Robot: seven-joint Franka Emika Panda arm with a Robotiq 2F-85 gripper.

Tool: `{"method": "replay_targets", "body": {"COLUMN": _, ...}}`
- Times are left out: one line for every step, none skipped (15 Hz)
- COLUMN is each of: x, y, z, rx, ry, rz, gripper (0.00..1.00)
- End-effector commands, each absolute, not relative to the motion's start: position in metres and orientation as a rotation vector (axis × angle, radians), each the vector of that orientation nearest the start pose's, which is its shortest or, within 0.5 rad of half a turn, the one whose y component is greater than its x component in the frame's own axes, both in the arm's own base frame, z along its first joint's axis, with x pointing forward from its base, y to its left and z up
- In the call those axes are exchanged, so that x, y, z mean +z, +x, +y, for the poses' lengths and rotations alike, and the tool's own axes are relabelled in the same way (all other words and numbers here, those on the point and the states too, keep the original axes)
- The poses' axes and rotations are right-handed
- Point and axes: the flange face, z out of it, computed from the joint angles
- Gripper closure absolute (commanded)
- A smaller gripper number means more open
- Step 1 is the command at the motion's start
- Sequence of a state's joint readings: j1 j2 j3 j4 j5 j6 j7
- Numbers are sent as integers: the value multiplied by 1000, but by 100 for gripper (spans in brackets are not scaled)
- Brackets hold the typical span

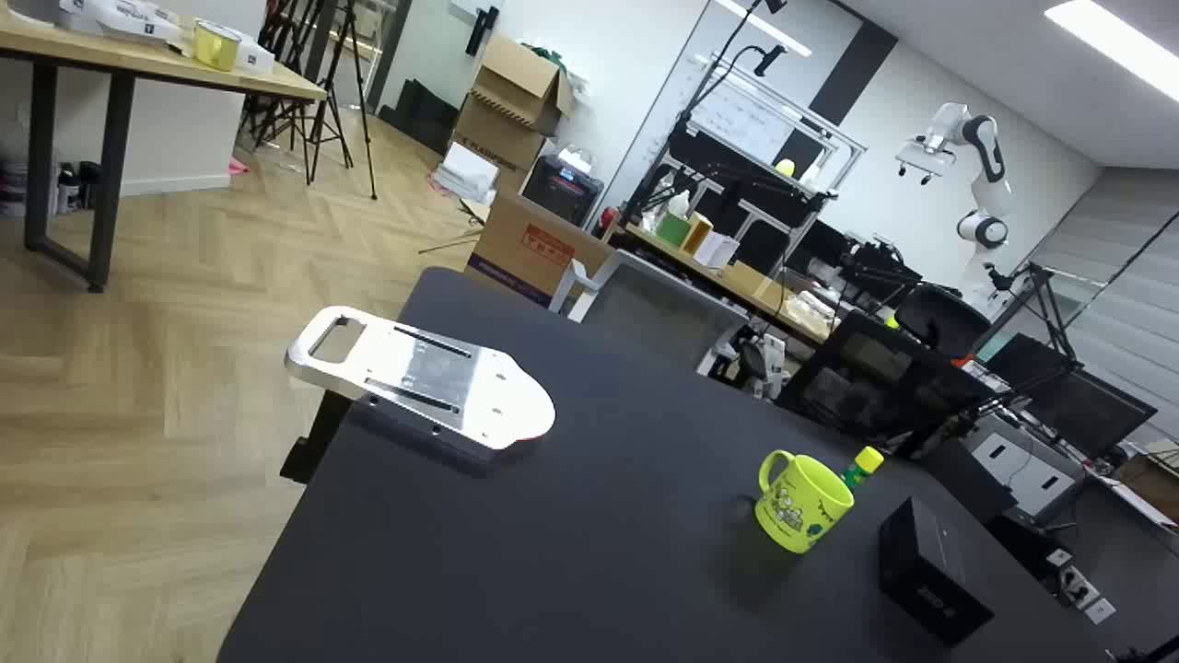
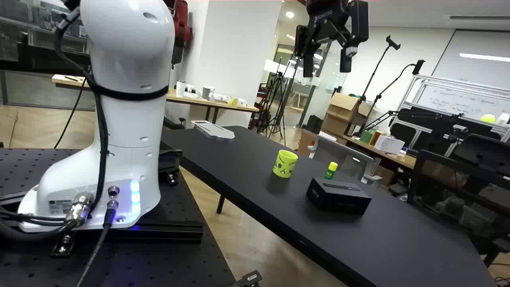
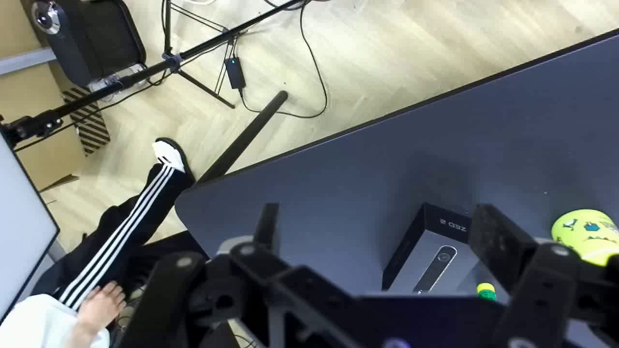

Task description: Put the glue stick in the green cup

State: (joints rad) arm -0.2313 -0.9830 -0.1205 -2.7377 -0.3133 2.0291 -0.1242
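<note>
Gripper (image 2: 326,68) hangs high, jaws apart on nothing; glue stick (image 2: 331,170) stands below it, near black box (image 2: 338,197). Risk: misaligned descent, jaw clips the box, glue stick topples.

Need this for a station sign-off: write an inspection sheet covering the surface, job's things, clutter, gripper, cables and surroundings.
Surface: black tabletop, one rounded corner in the wrist view.
Job's things: glossy handled lime-green cup, upright; yellow-capped green glue stick, upright, outside and apart from the cup.
Clutter: black rectangular box near the glue stick; flat slotted silvery-white plate, one end seemingly past the tabletop's edge.
Gripper: black two-fingered gripper above the tabletop, open, gripping nothing.
Cables: thick black cable along the white arm; thin black cable across the pale wood floor.
Surroundings: black-trousered person beside the tabletop; stacked brown cardboard boxes.
</note>
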Motion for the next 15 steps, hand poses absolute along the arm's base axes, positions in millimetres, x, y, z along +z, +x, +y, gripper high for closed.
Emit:
{"method": "replay_targets", "body": {"x": 508, "y": 267, "z": -119, "rx": -380, "ry": -3367, "rz": 147, "gripper": 0}}
{"method": "replay_targets", "body": {"x": 508, "y": 267, "z": -119, "rx": -380, "ry": -3367, "rz": 147, "gripper": 0}}
{"method": "replay_targets", "body": {"x": 508, "y": 267, "z": -119, "rx": -380, "ry": -3367, "rz": 147, "gripper": 0}}
{"method": "replay_targets", "body": {"x": 508, "y": 267, "z": -119, "rx": -380, "ry": -3367, "rz": 147, "gripper": 0}}
{"method": "replay_targets", "body": {"x": 508, "y": 267, "z": -119, "rx": -380, "ry": -3367, "rz": 147, "gripper": 0}}
{"method": "replay_targets", "body": {"x": 508, "y": 267, "z": -119, "rx": -380, "ry": -3367, "rz": 147, "gripper": 0}}
{"method": "replay_targets", "body": {"x": 508, "y": 267, "z": -119, "rx": -380, "ry": -3367, "rz": 147, "gripper": 0}}
{"method": "replay_targets", "body": {"x": 508, "y": 267, "z": -119, "rx": -380, "ry": -3367, "rz": 147, "gripper": 0}}
{"method": "replay_targets", "body": {"x": 508, "y": 267, "z": -119, "rx": -380, "ry": -3367, "rz": 147, "gripper": 0}}
{"method": "replay_targets", "body": {"x": 508, "y": 267, "z": -119, "rx": -380, "ry": -3367, "rz": 147, "gripper": 0}}
{"method": "replay_targets", "body": {"x": 508, "y": 267, "z": -119, "rx": -380, "ry": -3367, "rz": 147, "gripper": 0}}
{"method": "replay_targets", "body": {"x": 505, "y": 284, "z": -121, "rx": -396, "ry": -3356, "rz": 104, "gripper": 0}}
{"method": "replay_targets", "body": {"x": 502, "y": 298, "z": -122, "rx": -386, "ry": -3359, "rz": 84, "gripper": 0}}
{"method": "replay_targets", "body": {"x": 495, "y": 320, "z": -124, "rx": -408, "ry": -3348, "rz": 36, "gripper": 0}}
{"method": "replay_targets", "body": {"x": 489, "y": 335, "z": -123, "rx": -417, "ry": -3355, "rz": 14, "gripper": 0}}
